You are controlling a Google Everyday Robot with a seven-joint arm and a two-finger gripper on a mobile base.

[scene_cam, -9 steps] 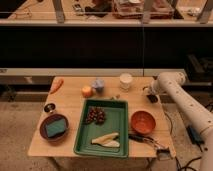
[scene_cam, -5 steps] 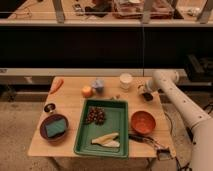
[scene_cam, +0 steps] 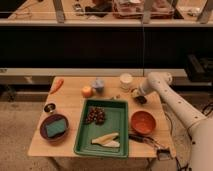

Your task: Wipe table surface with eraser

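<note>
My gripper point(scene_cam: 138, 95) is low over the back right part of the wooden table point(scene_cam: 70, 102), just right of a white cup point(scene_cam: 126, 81). Its white arm point(scene_cam: 172, 102) reaches in from the right. A small dark thing sits at the gripper's tip; I cannot tell what it is. A teal rectangular block point(scene_cam: 55, 128), possibly the eraser, lies in a dark bowl point(scene_cam: 46, 138) at the front left, far from the gripper.
A green tray point(scene_cam: 120, 112) in the middle holds grapes point(scene_cam: 95, 115) and a pale peeled banana point(scene_cam: 106, 140). An orange bowl point(scene_cam: 143, 122), a dark tool point(scene_cam: 149, 142), a carrot point(scene_cam: 57, 85), an orange point(scene_cam: 87, 91), a grey cup point(scene_cam: 98, 85) and a small dark dish point(scene_cam: 49, 107) stand around it.
The gripper has moved a little to the left and lower over the back right of the table. Nothing on the table has moved.
</note>
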